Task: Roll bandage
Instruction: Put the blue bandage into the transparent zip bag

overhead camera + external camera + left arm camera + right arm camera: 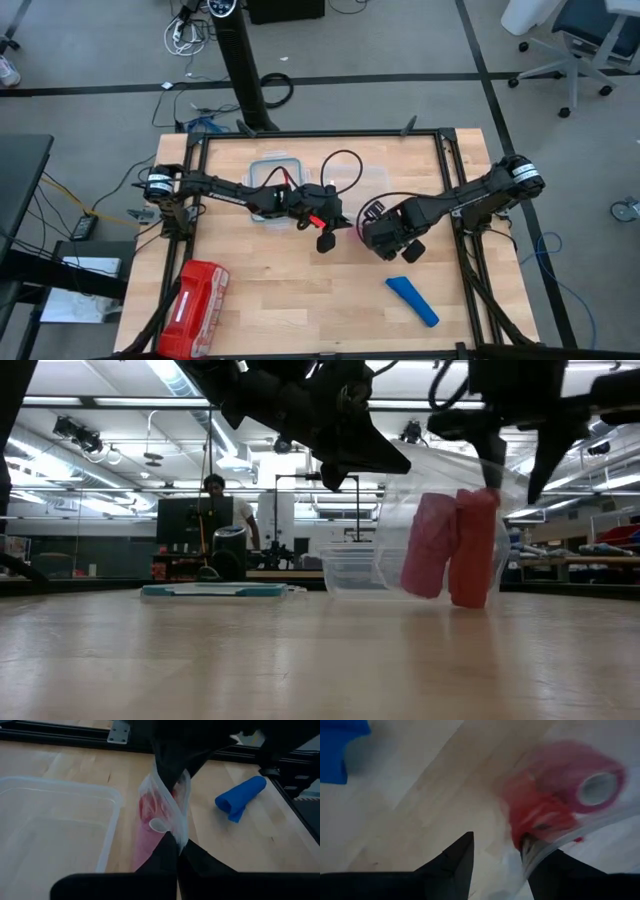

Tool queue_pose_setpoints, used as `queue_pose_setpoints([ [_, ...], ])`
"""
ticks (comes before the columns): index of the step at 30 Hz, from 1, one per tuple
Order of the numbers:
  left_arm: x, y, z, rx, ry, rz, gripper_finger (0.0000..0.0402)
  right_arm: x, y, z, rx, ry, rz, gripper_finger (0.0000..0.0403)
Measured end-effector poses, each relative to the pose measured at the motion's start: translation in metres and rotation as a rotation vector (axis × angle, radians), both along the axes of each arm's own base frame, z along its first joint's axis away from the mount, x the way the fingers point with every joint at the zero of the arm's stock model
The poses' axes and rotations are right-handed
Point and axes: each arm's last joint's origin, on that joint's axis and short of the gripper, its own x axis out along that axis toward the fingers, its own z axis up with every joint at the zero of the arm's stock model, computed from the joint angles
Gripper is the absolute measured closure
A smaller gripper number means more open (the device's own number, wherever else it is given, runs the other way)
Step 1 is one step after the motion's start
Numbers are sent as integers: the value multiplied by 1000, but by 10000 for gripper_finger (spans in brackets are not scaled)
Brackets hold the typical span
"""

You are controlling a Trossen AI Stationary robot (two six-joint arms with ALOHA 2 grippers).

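Note:
The blue bandage [412,300] lies rolled up on the table near the front right, away from both grippers; it also shows in the left wrist view [240,797]. Between the grippers hangs a clear plastic bag [440,540] with red-pink rolls [150,815] inside. My left gripper [177,845] is shut on the bag. My right gripper [497,840] points down at the bag's other side and is open. My left gripper pinches the bag's clear edge [175,832] between its two fingers, coming in nearly level from the table's left. The bag hangs below with the rolls inside; I cannot tell whether its lower end touches the table. My right gripper has one finger [550,870] against the bag's clear rim [540,852], which lies over it. The other finger [460,860] stands apart over bare table. The fingers point down from above. Whether the finger is inside the bag, I cannot tell.
A clear plastic container [275,175] stands at the back, behind the left gripper. A red zip pouch [195,295] lies at the front left. Bare table lies between the pouch and the bandage.

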Motion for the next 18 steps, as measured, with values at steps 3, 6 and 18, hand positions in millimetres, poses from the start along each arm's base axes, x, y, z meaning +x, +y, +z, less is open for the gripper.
queue_pose_setpoints([
  [3,0,0,0,0,0,0,401,-4,3,-6,-11,14,-16,248],
  [6,0,0,0,0,4,0,401,-5,8,-6,-10,10,-21,249],
  [18,-1,0,-1,13,16,-6,401,-3,15,10,-70,-63,-23,250],
])
